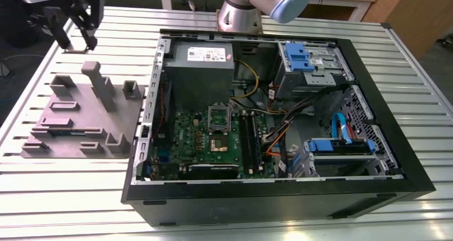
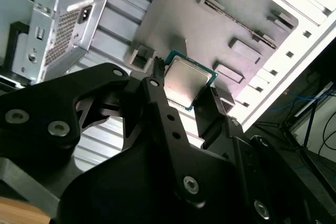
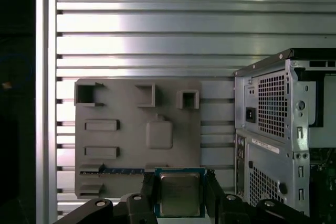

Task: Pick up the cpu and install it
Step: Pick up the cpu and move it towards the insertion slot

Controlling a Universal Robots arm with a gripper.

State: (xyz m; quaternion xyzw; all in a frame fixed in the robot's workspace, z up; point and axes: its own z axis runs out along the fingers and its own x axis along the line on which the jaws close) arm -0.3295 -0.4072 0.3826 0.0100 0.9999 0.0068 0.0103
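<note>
Gripper fingers are closed partway on two opposite edges of the cpu, its metal top showing in both wrist views, and the chip hangs clear above the grey parts fixture and the slatted table. Pick-up is judged complete; transfer is the step in hand, with the chip well apart from the motherboard socket inside the open computer case. Seating calls for square alignment over that socket and a level, gentle descent — the load frame stands raised.
</note>
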